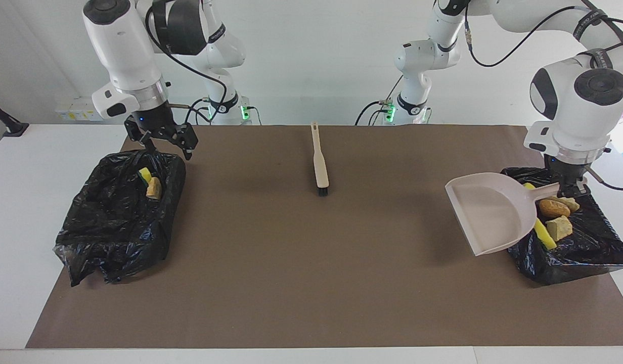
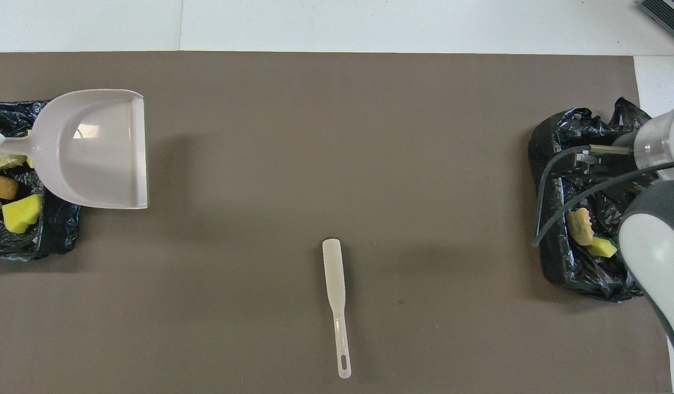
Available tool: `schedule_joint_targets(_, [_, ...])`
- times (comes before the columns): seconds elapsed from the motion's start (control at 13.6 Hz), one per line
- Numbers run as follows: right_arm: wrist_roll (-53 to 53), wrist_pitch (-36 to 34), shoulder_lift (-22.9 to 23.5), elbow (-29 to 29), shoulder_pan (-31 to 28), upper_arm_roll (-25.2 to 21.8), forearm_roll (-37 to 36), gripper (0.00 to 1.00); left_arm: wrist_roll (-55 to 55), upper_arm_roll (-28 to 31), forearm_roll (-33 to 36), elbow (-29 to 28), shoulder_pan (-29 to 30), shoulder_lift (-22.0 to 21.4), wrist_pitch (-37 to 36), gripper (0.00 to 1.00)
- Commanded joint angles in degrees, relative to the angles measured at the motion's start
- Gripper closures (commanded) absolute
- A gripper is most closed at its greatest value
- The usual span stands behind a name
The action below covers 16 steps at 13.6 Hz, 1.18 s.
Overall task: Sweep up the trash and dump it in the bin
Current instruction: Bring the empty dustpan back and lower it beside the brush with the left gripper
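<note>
My left gripper is shut on the handle of the beige dustpan, which hangs tilted over the black-bagged bin at the left arm's end. The pan looks empty. In that bin lies trash: a yellow sponge piece, an orange bread chunk and a tan chunk. My right gripper hangs open and empty over the rim of the other black-bagged bin. This one holds a yellow-green piece and a tan chunk.
A beige hand brush lies flat on the brown mat midway between the bins, its handle toward the robots. The same brush shows in the overhead view. White table surrounds the mat.
</note>
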Motion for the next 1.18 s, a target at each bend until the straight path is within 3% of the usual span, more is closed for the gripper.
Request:
schedule_joint_targets(0.0, [-3.6, -6.35, 0.54, 5.12, -1.1, -0.58, 0.75, 0.0, -14.29, 0.85, -3.95, -2.53, -3.64, -1.12, -1.28, 1.0])
schedule_joint_targets(0.29, [-3.69, -7.5, -1.04, 2.66, -2.68, -0.85, 1.45, 0.0, -42.48, 0.85, -9.58, -6.56, -10.05, -0.15, -0.93, 1.0])
schedule_joint_targets(0.52, [-4.92, -7.59, -1.14, 2.48, -3.3, -0.94, 1.97, 0.0, -54.39, 0.85, -14.84, -7.55, -15.24, 0.72, -0.14, 1.0])
schedule_joint_targets(0.66, [-4.31, -7.68, -2.36, 0.82, -3.39, -1.02, 3.55, 0.0, -68.18, 0.85, -18.46, -7.63, -19.02, 1.34, 0.56, 1.0])
schedule_joint_targets(0.81, [-4.39, -6.55, -5.17, -3.66, -3.04, -1.03, 3.47, 0.0, -70.52, 0.84, -21.18, -8.16, -21.83, 1.34, 2.84, 1.0])
schedule_joint_targets(1.1, [-5.71, -6.45, -3.08, -0.35, -3.39, -0.94, 2.33, 0.0, -89.48, 0.85, -27.06, -6.58, -28.51, 5.2, 9.17, 1.0])
